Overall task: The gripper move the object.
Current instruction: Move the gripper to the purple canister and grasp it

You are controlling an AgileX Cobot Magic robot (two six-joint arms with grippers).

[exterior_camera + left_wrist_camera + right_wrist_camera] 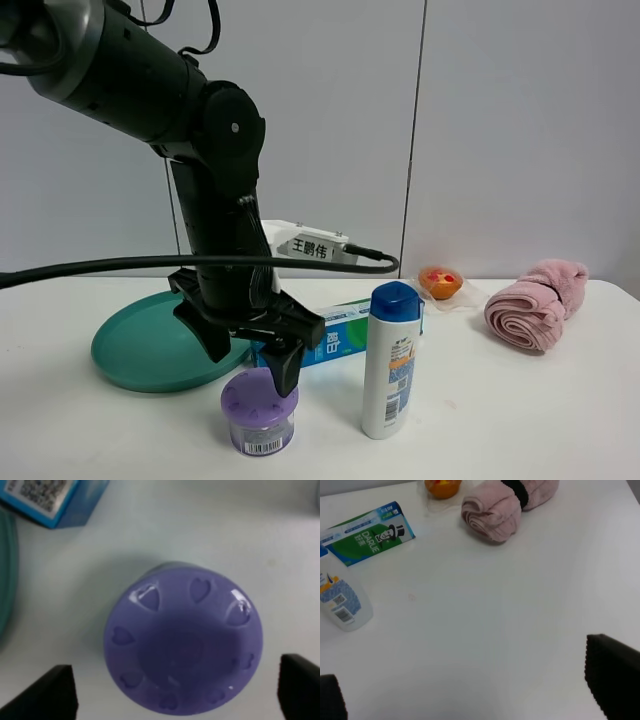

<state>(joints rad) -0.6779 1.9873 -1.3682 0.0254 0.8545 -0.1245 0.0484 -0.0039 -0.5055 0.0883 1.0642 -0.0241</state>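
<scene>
The purple jar, with a lavender lid cut with heart-shaped slots and a barcode label, stands upright on the white table near the front. My left gripper hangs just above it, open, with one black finger on each side of the lid. In the left wrist view the lid fills the middle between the two fingertips, which do not touch it. My right gripper is open and empty over bare table, and it does not show in the exterior high view.
A teal plate lies behind left of the jar. A green-and-blue toothpaste box lies just behind it. A white blue-capped bottle stands to its right. A rolled pink towel and an orange item sit at the back right.
</scene>
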